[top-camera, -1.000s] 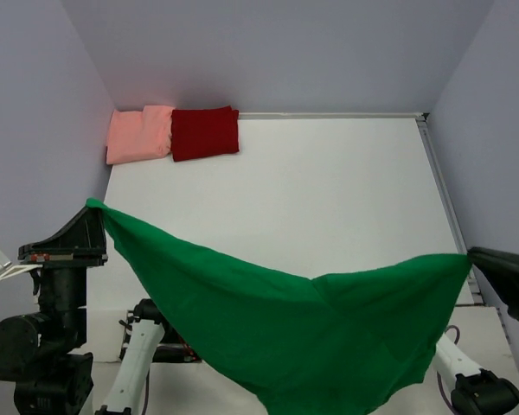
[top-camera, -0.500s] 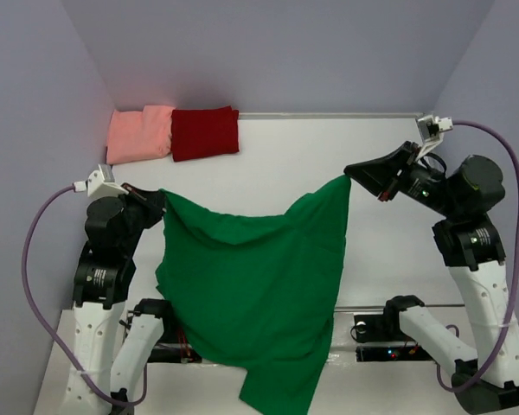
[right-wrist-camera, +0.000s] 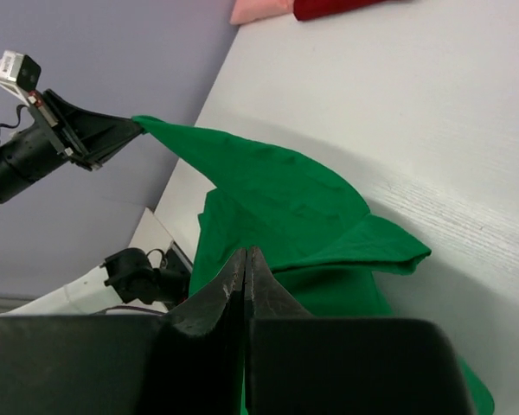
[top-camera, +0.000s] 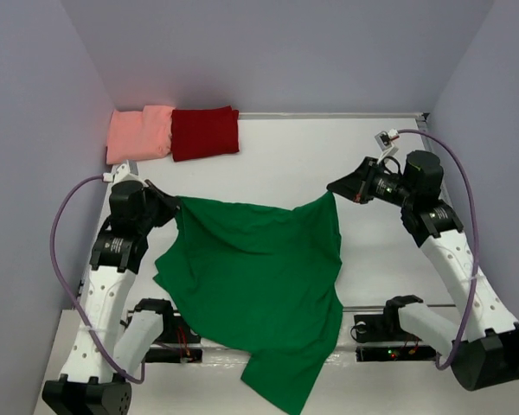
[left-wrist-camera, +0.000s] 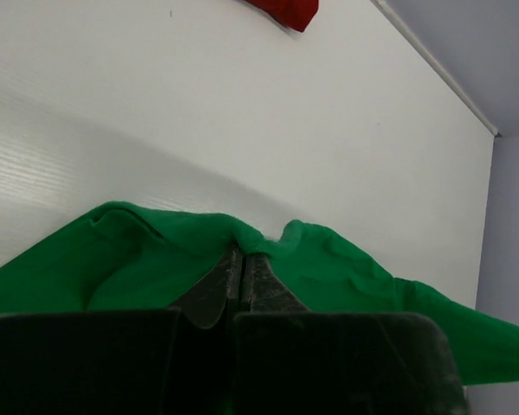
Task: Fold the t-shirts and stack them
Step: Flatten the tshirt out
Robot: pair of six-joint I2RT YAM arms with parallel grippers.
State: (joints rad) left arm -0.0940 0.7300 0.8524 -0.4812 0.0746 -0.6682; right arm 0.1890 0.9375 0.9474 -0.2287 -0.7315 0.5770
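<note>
We've got the green t-shirt [top-camera: 251,277] stretched between left hand [top-camera: 175,205] and right hand [top-camera: 334,189], both clamped on it, over the worktop [top-camera: 311,156]. The pink shirt [top-camera: 140,134] and dark red shirt [top-camera: 205,132] sit folded far-left.

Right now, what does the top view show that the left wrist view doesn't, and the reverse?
Top only: the pink shirt, and the right tool shut on the green shirt, whose hem hangs past the near edge. Left wrist only: the left tool up close, shut on a green fold. Both: the green shirt, the red shirt, the table.
</note>
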